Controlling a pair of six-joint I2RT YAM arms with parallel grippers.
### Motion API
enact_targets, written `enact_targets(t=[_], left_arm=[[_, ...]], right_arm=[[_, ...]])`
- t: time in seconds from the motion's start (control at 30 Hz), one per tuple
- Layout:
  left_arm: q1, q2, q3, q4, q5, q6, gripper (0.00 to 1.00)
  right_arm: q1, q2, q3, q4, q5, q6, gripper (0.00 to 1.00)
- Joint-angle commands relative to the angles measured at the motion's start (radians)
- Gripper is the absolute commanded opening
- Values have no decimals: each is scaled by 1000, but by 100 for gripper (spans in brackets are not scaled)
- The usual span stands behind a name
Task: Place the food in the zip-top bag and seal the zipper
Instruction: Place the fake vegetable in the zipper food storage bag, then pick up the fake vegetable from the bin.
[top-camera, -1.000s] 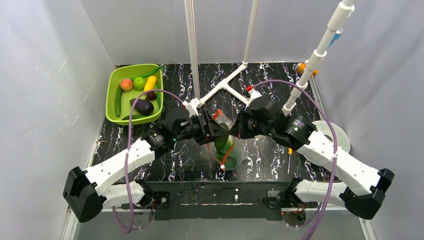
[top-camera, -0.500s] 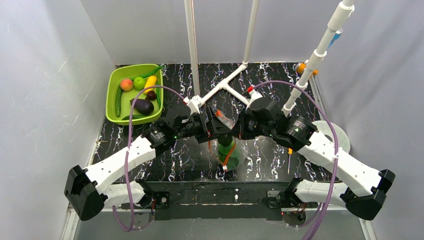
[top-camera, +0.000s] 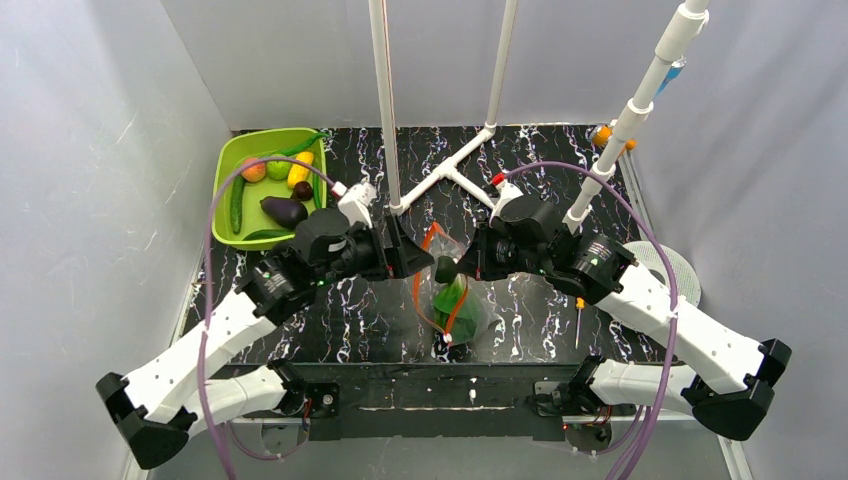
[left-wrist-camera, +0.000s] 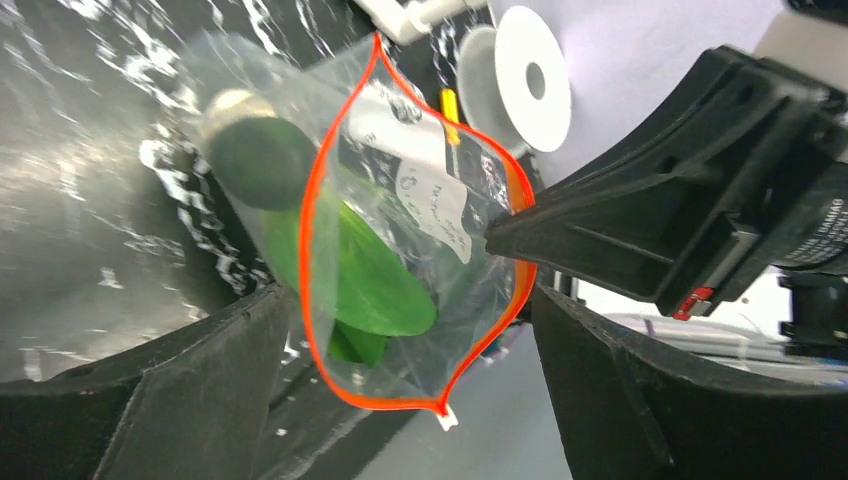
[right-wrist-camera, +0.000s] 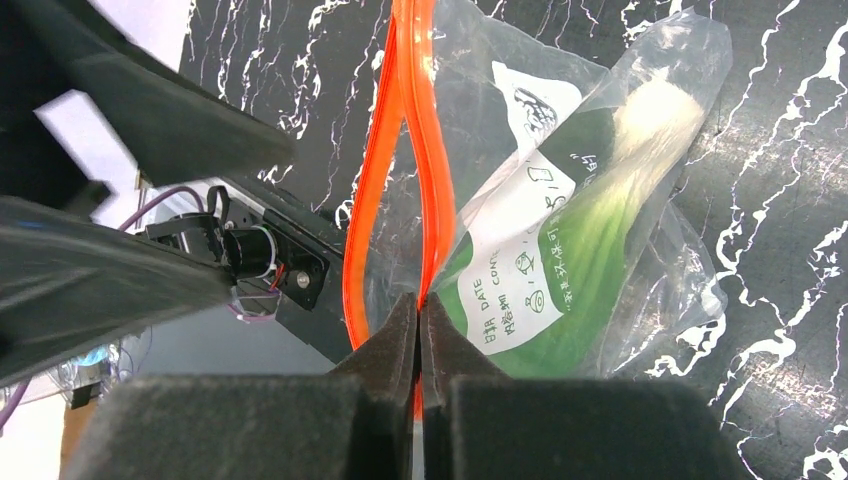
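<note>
Reaching inward with elbow bent, the right fingers (right-wrist-camera: 405, 335) pinch the zipper (right-wrist-camera: 433, 180).

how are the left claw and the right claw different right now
The left claw stands wide open, while the right claw is shut. The right claw pinches the red-orange zipper of the zip-top bag; the left claw grips nothing, and the bag's open mouth lies in front of it. Both point at the bag from opposite sides. The bag holds the leafy green vegetable.
</note>
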Motion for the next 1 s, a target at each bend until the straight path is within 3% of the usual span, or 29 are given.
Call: enact_targets(t=[0.0,0.07,0.2,0.5,0.77,0.97], left_arm=[[8,-47,159,-322,-249,242,93],[12,-44,216,-428,-357,307,98],[15,-46,277,-529,-531,443,98],[64,-48,239,-478,-878,623,98],[415,66,170,-261,-628,634,98],[601,332,264,-179,-498,597,98]], right_arm=[[3,-31,-10,57,-6,-3,1],[3,-32,-14,55,-6,-3,1],[3,-33,-23,55,-4,-2,1],[3,-29,-34,49,-4,0,1],[3,-23,-30,24,9,-12,1],[1,-3,-13,-3,9,-34,1]])
